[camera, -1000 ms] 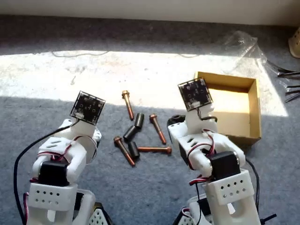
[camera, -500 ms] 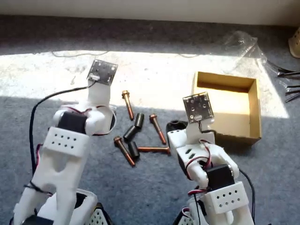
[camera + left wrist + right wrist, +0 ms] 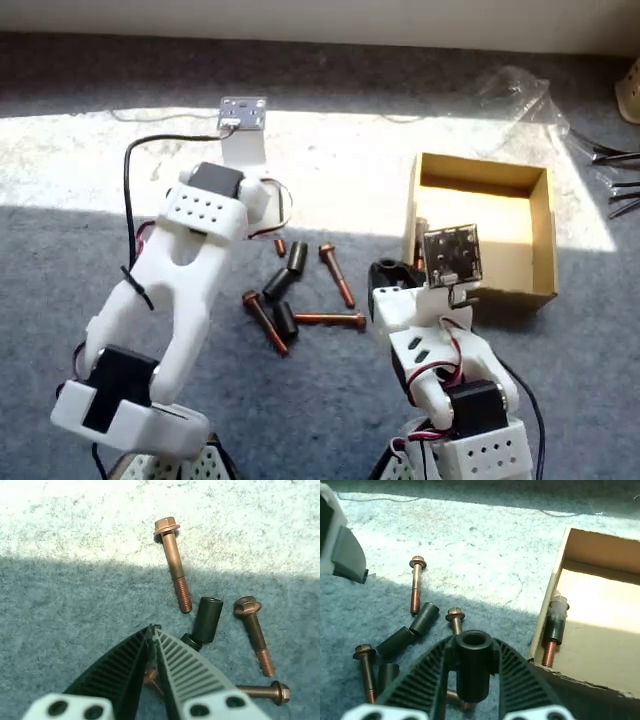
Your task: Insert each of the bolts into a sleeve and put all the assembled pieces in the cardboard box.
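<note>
Left hand (image 3: pixel 152 630) pinched closed, empty, covering the tip of one bolt (image 3: pixel 262 692); right hand (image 3: pixel 472 645) clamps a sleeve (image 3: pixel 472 672), lower end in view.

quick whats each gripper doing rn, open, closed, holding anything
Left gripper: closed, holding nothing.
Right gripper: closed on a black sleeve.
</note>
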Robot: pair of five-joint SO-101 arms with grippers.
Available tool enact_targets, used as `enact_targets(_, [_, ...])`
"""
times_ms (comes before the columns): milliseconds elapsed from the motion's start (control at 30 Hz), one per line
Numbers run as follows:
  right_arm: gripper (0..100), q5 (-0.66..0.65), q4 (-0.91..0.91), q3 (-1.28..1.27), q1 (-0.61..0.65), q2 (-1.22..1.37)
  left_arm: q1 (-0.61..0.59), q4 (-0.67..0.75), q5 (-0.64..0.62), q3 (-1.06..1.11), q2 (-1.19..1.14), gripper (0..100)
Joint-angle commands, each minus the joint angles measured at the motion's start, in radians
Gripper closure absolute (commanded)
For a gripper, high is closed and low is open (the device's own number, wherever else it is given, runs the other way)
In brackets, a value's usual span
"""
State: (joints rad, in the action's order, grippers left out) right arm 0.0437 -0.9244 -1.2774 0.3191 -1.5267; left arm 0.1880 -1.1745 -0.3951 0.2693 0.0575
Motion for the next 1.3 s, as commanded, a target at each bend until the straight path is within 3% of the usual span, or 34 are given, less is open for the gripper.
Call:
enact_targets(0, [99.5, 0.017, 0.036, -0.013, -0.016, -0.068, 0.079, -0.077, -0.118, -0.147, -0.042, 99])
enact_targets(367, [99.5, 0.018, 0.036, -0.139, -0.015, -0.305, 0.087, -0.095, -0.196, -0.386, -0.306, 99])
enact_targets(567, [99.5, 0.015, 0.036, -0.145, -0.015, -0.309, 0.087, -0.095, -0.199, -0.466, -0.412, 89])
enact_targets(1267, [99.5, 0.012, 0.036, -0.145, -0.015, -0.309, -0.024, -0.041, -0.201, -0.484, -0.438, 88])
